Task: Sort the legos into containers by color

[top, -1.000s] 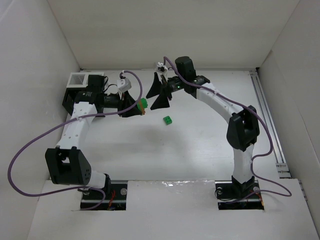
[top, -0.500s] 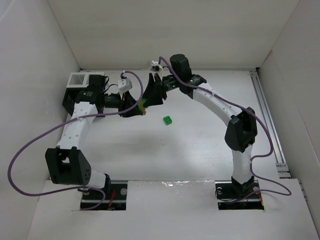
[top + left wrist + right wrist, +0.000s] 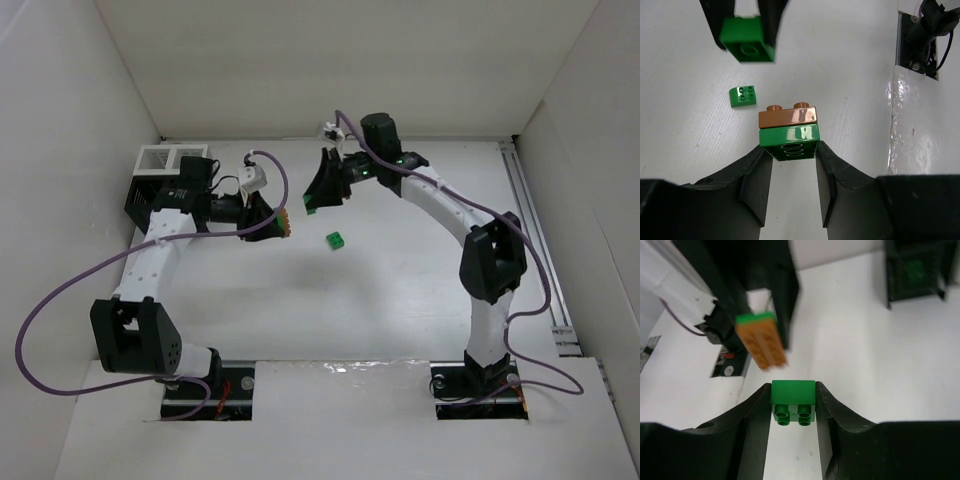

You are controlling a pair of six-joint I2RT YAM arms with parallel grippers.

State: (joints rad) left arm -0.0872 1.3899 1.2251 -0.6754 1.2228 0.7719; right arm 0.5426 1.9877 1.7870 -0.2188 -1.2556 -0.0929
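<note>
My left gripper [image 3: 277, 222] [image 3: 790, 150] is shut on a green lego [image 3: 789, 142] that has an orange lego [image 3: 787, 116] stuck on top of it. My right gripper [image 3: 313, 198] [image 3: 793, 396] is shut on a separate green lego [image 3: 793, 399] and hangs a short way to the right of the left one, apart from it. That held lego [image 3: 746, 45] also shows at the top of the left wrist view. A small loose green lego [image 3: 336, 239] [image 3: 743, 96] lies on the table below both grippers. The black, white-rimmed containers [image 3: 160, 165] stand at the far left.
White walls enclose the table on three sides. A metal rail [image 3: 535, 250] runs along the right edge. Purple cables loop off both arms. The arm bases [image 3: 205, 385] sit at the near edge. A dark compartment [image 3: 912, 270] with something green inside shows in the right wrist view.
The right gripper went from open to shut on the top green lego of the left gripper's stack and pulled it off to the right. The left gripper keeps the orange and green pair.
</note>
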